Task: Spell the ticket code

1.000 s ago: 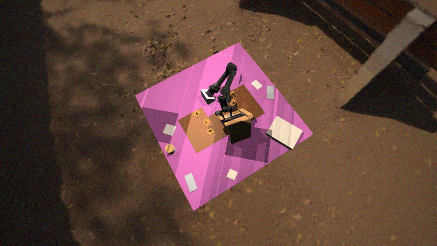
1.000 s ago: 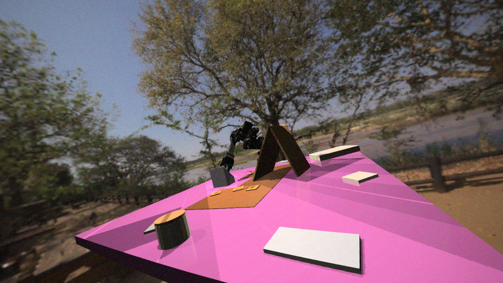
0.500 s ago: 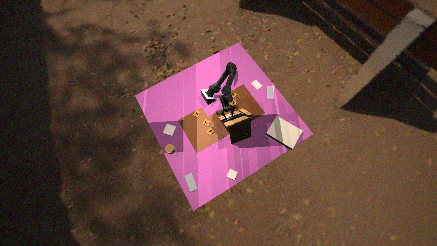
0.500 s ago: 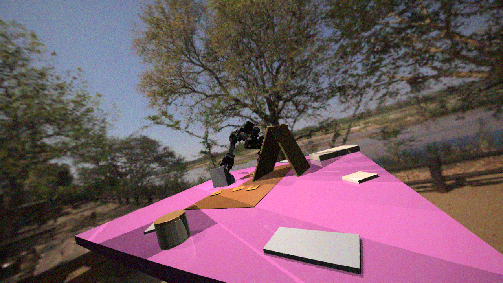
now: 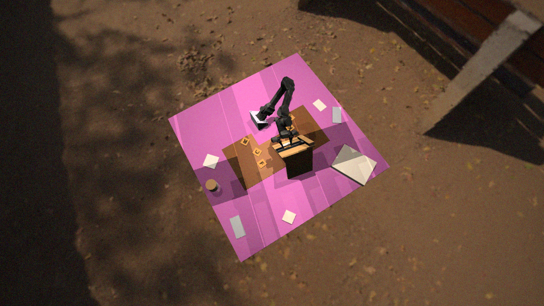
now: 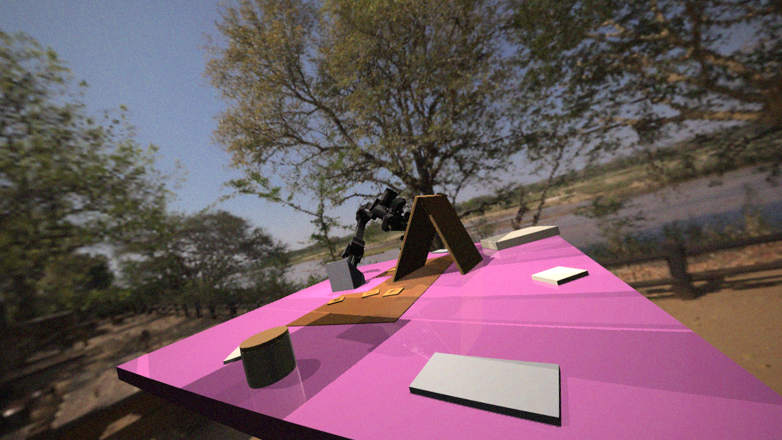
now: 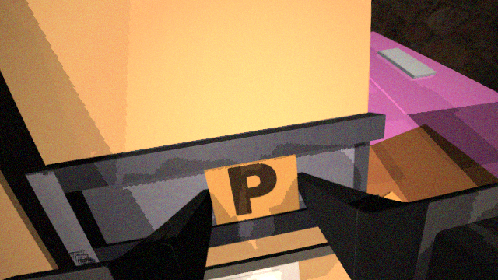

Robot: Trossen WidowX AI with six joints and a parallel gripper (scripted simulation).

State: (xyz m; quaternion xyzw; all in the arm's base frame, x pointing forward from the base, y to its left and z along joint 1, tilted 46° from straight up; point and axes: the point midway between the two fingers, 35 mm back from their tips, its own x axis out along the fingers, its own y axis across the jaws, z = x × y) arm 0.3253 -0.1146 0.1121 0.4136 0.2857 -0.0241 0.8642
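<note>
My gripper is shut on the P tile, one finger at each side. The tile stands upright in the dark letter rail, between its upper and lower bars, away from both ends. No other tile shows in the rail. The rail is on the tan board. A white ticket shows at the wrist view's bottom edge, its print unreadable. Loose tiles R, C and F lie flat. Two more tiles lie beside the arm, partly covered.
A brown mat lies under the board on the pink counter. A round tin, an open book, a grey slab and white pads stand or lie around it.
</note>
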